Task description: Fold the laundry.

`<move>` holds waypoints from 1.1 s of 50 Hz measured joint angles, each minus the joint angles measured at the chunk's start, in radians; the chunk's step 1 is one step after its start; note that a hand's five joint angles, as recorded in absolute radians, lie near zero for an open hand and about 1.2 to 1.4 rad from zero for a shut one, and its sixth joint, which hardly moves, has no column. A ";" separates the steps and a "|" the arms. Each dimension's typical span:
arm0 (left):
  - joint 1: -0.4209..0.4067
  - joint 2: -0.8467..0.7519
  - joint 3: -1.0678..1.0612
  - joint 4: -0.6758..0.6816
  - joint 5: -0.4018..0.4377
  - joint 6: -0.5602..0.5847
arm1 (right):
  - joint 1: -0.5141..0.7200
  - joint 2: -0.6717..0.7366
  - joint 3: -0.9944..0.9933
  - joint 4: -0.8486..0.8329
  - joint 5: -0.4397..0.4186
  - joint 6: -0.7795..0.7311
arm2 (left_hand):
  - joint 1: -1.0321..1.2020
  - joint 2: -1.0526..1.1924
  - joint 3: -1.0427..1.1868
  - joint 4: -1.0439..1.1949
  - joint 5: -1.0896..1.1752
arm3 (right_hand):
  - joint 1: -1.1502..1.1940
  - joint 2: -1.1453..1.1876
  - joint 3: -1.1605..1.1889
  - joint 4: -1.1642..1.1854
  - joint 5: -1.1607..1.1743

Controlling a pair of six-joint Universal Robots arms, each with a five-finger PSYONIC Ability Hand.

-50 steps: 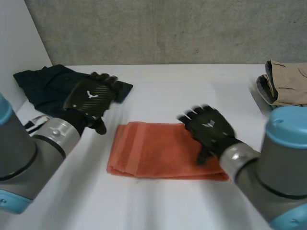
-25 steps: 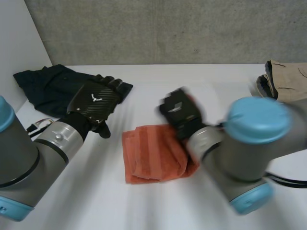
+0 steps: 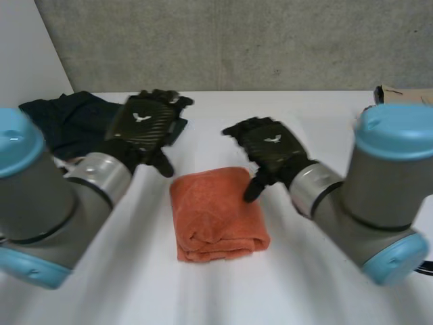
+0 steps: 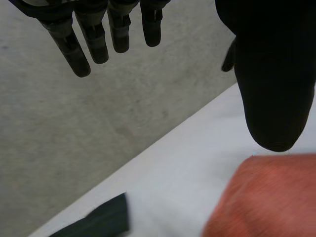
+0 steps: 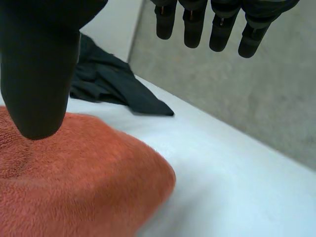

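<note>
The orange towel [image 3: 216,213] is seen folded into a thick packet at the middle of the white table [image 3: 304,277]. The right hand [image 3: 270,149] is held over the towel's far right corner, fingers straight and spread, nothing grasped, the thumb pointed down at the cloth. The left hand [image 3: 143,125] is held above the table toward its far left corner, fingers straight and empty, at the edge of a dark garment [image 3: 54,122].

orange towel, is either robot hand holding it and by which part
Nothing is held: left robot hand and right robot hand are open, fingers straight, not gripping the orange towel.
</note>
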 measured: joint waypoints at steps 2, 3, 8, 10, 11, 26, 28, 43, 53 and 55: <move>-0.058 -0.053 0.053 -0.026 -0.050 -0.020 | -0.029 -0.006 -0.007 0.053 -0.008 0.043 | 0.000 0.000 0.000 0.000 0.000 | 0.000 0.000 0.000 0.000 0.000; -0.076 -0.071 0.070 -0.036 -0.067 -0.025 | -0.036 -0.001 -0.013 0.073 -0.012 0.052 | 0.000 0.000 0.000 0.000 0.000 | 0.000 0.000 0.000 0.000 0.000; -0.179 -0.225 0.173 -0.132 -0.220 -0.045 | -0.047 0.091 -0.076 0.178 -0.026 0.060 | 0.000 -0.001 0.000 0.000 0.000 | 0.000 0.000 0.000 0.000 0.000; -0.198 -0.273 0.190 -0.164 -0.268 -0.047 | -0.044 0.144 -0.107 0.204 -0.028 0.044 | 0.000 -0.001 0.000 0.000 0.000 | 0.000 0.000 0.000 0.000 0.000; -0.204 -0.295 0.196 -0.178 -0.290 -0.047 | -0.043 0.167 -0.120 0.212 -0.029 0.034 | 0.000 -0.001 0.000 0.000 0.000 | 0.000 0.000 0.000 0.000 0.000; -0.148 -0.349 0.130 -0.226 -0.331 -0.029 | -0.031 0.280 -0.180 0.214 0.044 -0.220 | 0.000 0.000 0.000 0.000 0.000 | -0.005 0.000 0.000 0.000 0.000; -0.145 -0.330 0.135 -0.224 -0.323 -0.028 | -0.029 0.263 -0.173 0.208 0.061 -0.233 | 0.000 0.000 0.000 0.000 0.000 | -0.005 0.000 0.000 0.000 0.000; -0.092 -0.177 0.395 -0.321 0.031 -0.027 | 0.121 0.026 0.273 -0.225 0.124 -0.252 | 0.000 -0.001 0.000 0.000 0.000 | -0.005 0.000 0.000 0.000 0.000; -0.031 -0.187 0.501 -0.445 0.435 -0.035 | 0.202 0.111 0.395 -0.455 0.124 -0.271 | 0.000 -0.001 0.000 0.000 0.000 | -0.005 0.000 0.000 0.000 0.000; -0.023 -0.191 0.502 -0.454 0.465 -0.035 | 0.205 0.142 0.385 -0.489 0.124 -0.289 | 0.000 -0.001 0.000 0.000 0.000 | -0.005 0.000 0.000 0.000 0.000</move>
